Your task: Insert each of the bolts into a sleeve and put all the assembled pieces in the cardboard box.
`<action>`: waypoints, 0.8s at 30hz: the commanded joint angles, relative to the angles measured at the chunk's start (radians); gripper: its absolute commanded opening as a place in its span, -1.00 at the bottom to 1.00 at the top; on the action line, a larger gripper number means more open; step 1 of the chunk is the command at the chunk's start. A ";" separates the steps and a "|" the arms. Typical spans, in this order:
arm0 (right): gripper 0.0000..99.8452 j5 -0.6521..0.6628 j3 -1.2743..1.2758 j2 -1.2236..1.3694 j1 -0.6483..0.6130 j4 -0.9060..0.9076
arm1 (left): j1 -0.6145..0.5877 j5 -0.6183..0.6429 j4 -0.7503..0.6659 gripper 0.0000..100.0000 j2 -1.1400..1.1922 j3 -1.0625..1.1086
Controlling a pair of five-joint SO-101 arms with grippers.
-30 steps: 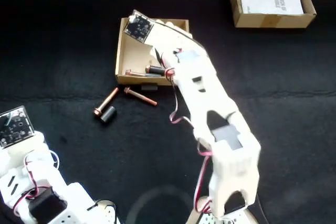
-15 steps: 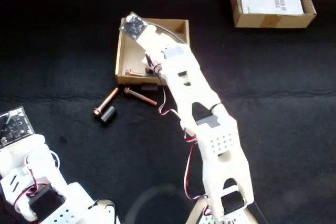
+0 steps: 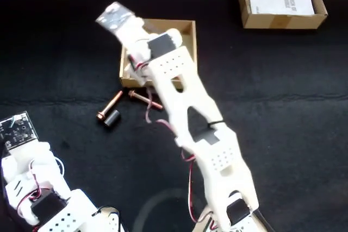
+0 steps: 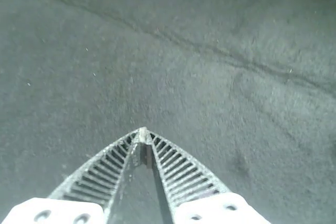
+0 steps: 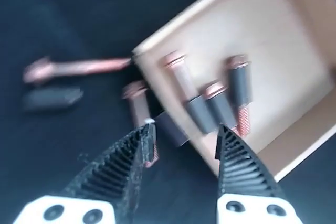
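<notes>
Black mat (image 3: 283,112); right claw (image 5: 186,126) swung leftward, agape, seemingly empty; left claw (image 4: 143,130) closed.

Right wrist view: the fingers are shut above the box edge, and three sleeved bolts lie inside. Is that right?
No. The right gripper has its fingers open, not shut; the right wrist view shows a wide gap between them. They are above the box edge, and three sleeved bolts lie inside.

parted pincer (image 5: 186,126), three sleeved bolts (image 5: 219,106) in box (image 5: 273,40)
</notes>
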 commanded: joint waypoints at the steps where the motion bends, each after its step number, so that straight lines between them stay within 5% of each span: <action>1: -0.66 -0.011 -0.070 -0.108 -0.042 0.104 | -0.004 0.000 -0.017 -0.98 -0.005 0.012; 8: -0.66 -0.002 0.127 -0.252 -0.044 0.105 | -0.004 0.000 -0.017 -0.98 -0.005 0.058; 13: -0.66 0.166 0.507 -0.400 -0.097 0.094 | 0.005 0.000 -0.020 -0.98 -0.005 0.116; 24: -0.66 0.411 0.854 -0.344 0.001 -0.300 | 0.018 0.163 -0.018 -0.98 -0.005 0.150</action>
